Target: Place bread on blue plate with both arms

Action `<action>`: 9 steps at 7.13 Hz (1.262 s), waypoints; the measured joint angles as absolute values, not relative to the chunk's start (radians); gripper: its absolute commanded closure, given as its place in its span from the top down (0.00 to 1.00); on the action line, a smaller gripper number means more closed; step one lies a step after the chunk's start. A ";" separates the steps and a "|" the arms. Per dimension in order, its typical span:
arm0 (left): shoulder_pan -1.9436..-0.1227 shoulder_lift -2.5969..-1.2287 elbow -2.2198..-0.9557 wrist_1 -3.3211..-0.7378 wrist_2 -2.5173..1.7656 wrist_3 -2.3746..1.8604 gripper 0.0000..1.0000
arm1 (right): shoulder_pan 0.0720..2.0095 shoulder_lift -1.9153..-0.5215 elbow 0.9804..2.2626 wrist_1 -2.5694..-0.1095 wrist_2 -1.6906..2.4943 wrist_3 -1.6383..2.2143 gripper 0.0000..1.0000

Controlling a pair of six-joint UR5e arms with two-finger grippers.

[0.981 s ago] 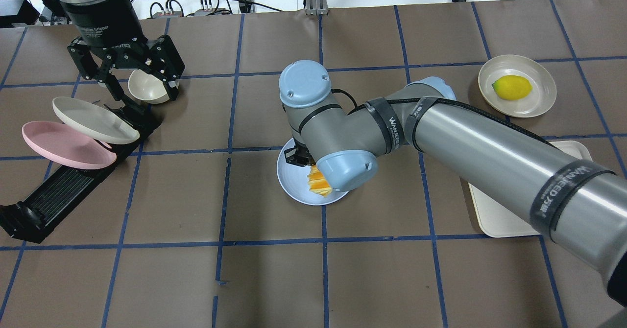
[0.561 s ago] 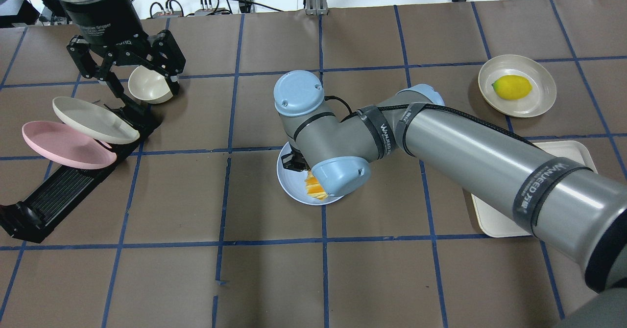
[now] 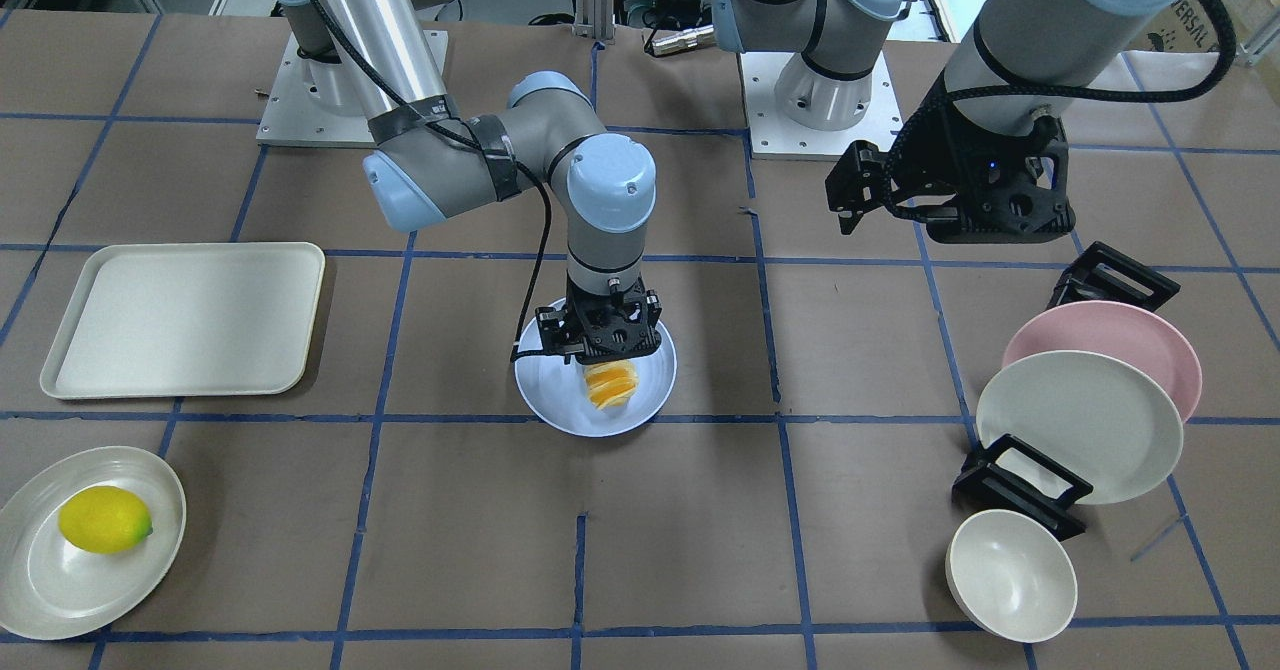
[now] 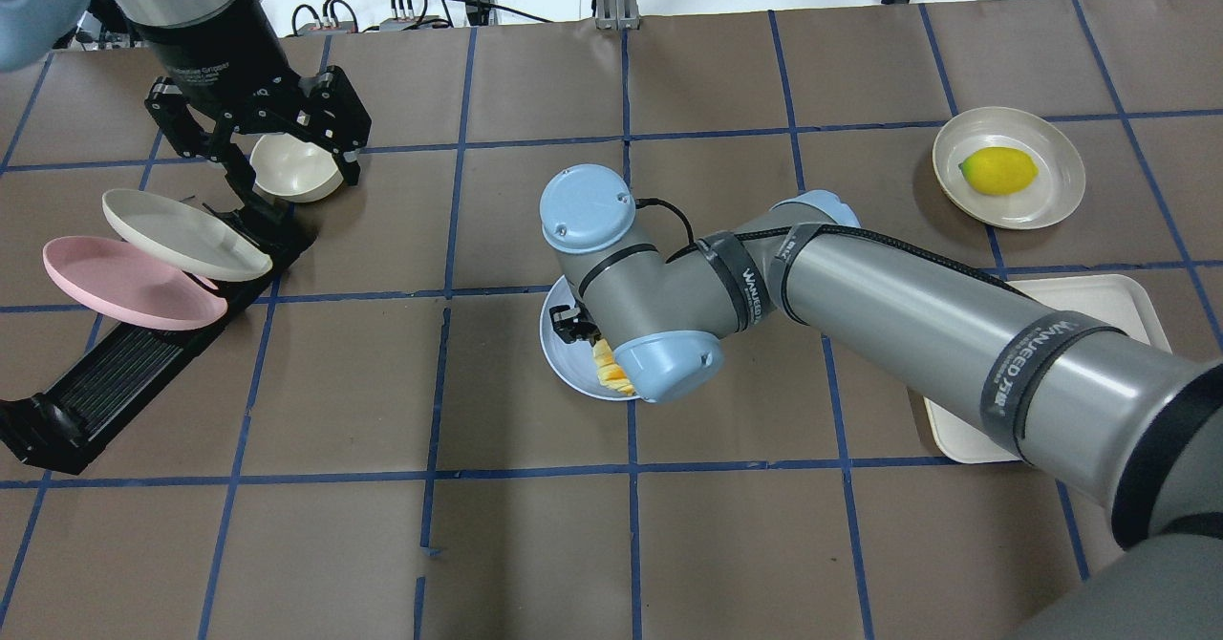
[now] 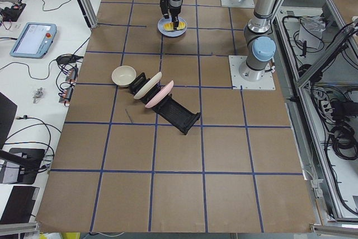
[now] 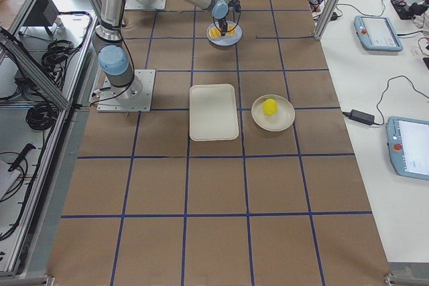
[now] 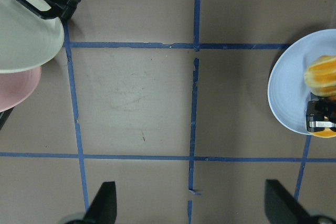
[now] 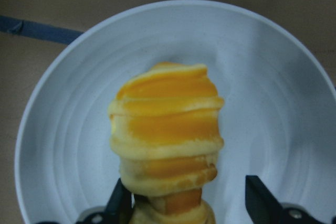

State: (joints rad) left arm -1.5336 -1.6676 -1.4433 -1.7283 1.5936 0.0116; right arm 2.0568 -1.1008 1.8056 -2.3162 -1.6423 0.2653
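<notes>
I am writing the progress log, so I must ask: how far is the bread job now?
Done, it seems: the bread lies on the blue plate. In hand: the right gripper is low around it, jaws wider than the bread, so it looks released. Remaining: lifting this gripper clear. The left gripper hangs open and empty near the plate rack, taking no part.

You have a matt, smooth plate [image 8: 273, 77], ridged, faintly shiny bread [image 8: 168, 124], a smooth grey metal arm [image 4: 908, 315], and matt brown paper [image 4: 334, 525].
</notes>
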 measured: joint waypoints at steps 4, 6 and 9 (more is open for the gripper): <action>-1.529 -1.659 -1.474 -1.694 1.556 0.016 1.00 | 2.033 -1.149 1.741 -2.208 -1.644 0.254 1.00; -1.528 -1.654 -1.485 -1.692 1.540 0.018 1.00 | 2.007 -1.205 1.644 -2.016 -1.648 0.232 1.00; -1.528 -1.644 -1.493 -1.690 1.540 0.016 1.00 | 1.877 -1.379 1.597 -1.815 -1.652 0.188 1.00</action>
State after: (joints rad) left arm -1.5277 -1.6444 -1.4931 -1.6905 1.5400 0.0156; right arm 1.8774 -1.3787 1.5974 -1.8154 -1.6522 0.1885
